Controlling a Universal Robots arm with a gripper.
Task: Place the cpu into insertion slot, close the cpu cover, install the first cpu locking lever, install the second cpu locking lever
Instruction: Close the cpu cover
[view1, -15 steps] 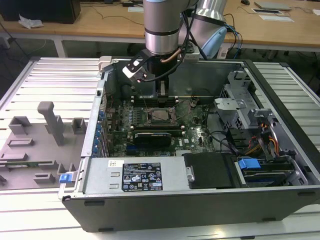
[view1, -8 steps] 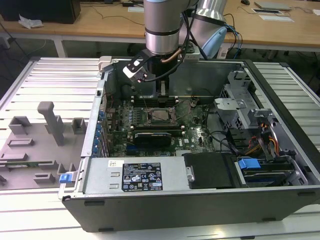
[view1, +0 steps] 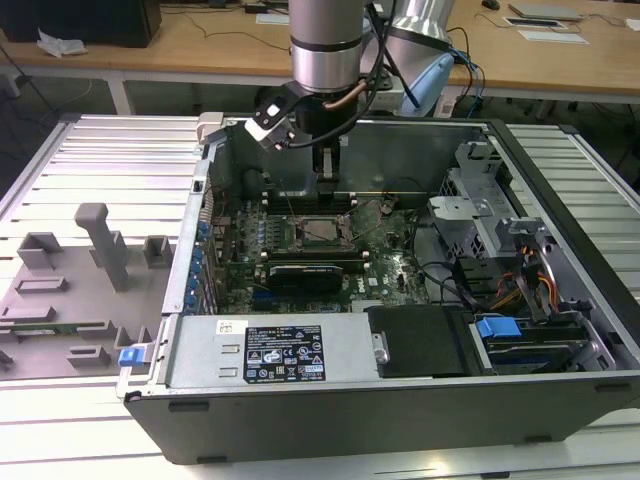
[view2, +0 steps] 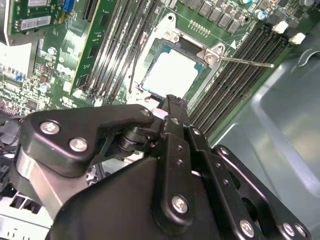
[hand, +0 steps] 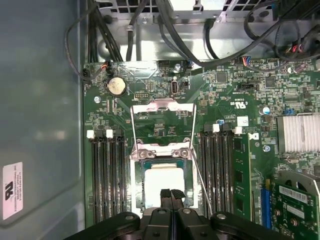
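The claw (hand: 170, 194) has its fingers pressed together, gripping nothing, just above the chip (hand: 161, 181). The chip lies in the socket (view2: 182, 48), mid-board inside the open computer case (view1: 400, 400), with the cover (hand: 188, 175) standing open. A thin lever (view2: 246, 62) sticks out alongside.

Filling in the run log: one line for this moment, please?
gripper: shut, above cpu | cpu: in slot | lever: unlatched, sticking out

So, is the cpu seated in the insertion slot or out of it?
In: the cpu lies flat inside the insertion slot, its pale top showing in both wrist views.
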